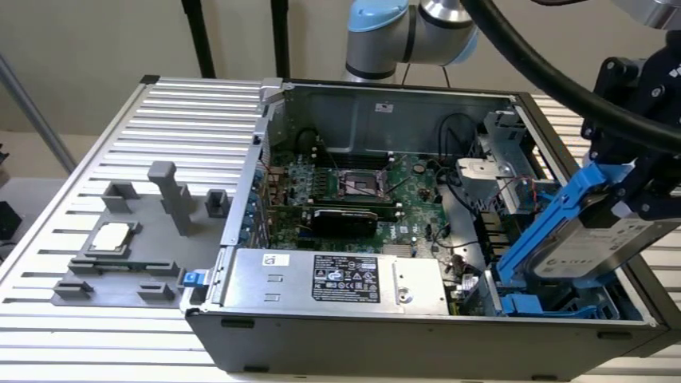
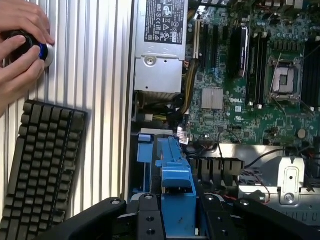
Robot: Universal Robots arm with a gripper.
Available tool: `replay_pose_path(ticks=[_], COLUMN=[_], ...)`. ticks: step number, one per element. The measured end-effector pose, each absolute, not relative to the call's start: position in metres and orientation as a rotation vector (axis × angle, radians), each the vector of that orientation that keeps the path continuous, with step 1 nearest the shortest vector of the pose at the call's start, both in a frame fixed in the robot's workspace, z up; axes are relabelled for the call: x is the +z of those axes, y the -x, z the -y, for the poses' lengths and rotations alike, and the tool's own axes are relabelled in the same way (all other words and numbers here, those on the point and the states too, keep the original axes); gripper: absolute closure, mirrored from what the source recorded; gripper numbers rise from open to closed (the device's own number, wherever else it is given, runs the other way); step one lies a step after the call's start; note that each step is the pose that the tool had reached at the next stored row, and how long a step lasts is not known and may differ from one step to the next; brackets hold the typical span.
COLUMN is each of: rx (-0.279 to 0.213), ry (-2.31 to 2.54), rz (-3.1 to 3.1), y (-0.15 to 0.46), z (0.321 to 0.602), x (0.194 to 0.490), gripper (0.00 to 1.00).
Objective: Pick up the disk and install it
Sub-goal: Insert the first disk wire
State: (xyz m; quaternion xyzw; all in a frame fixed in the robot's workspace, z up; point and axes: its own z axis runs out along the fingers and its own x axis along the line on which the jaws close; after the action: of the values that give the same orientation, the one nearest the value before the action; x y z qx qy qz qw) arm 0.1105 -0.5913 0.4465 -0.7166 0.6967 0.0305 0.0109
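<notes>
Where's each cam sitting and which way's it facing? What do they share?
Exterior view: off the arm, raised, looking down into the open computer case; shows the arm and the gripper shut on the disk.
Wrist view: on the wrist, looking down past the gripper at the motherboard; a person's hands and a keyboard alongside.
Shared: gripper, disk, motherboard, power supply.

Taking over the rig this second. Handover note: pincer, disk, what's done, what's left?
Pincer: shut on the disk, gripping its blue carrier.
Disk: off the table, tilted, over the drive bay in the corner of the open computer case on the exterior view's right.
Done: pick-up.
Left: install. The disk is not seated in the bay.
Note: a person's hands are on a knob next to a keyboard.
</notes>
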Motion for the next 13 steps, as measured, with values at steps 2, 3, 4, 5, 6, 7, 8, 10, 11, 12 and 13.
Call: replay_pose_path(ticks=[2,3,4,5,6,7,8,10,11,12,13], rx=[0.093,0.092,0.092,0.091,0.091,0.09,0.089,0.088,0.087,0.087,0.086], ry=[2.235,2.234,2.233,2.232,2.231,2.23,2.229,2.228,2.228,2.227,2.227], rz=[-2.173,-2.173,-2.173,-2.174,-2.174,-2.175,-2.175,-2.175,-2.175,-2.175,-2.175], y=[-0.11,-0.1095,-0.1089,-0.1083,-0.1077,-0.1072,-0.1067,-0.1066,-0.1066,-0.1065,-0.1065], z=[0.5914,0.5914,0.5915,0.5915,0.5915,0.5914,0.5915,0.5918,0.592,0.5922,0.5923], x=[0.4452,0.4444,0.4438,0.4434,0.4432,0.4429,0.4427,0.4424,0.4421,0.4416,0.4413], gripper=[1.0,1.0,1.0,1.0,1.0,1.0,1.0,1.0,1.0,1.0,1.0])
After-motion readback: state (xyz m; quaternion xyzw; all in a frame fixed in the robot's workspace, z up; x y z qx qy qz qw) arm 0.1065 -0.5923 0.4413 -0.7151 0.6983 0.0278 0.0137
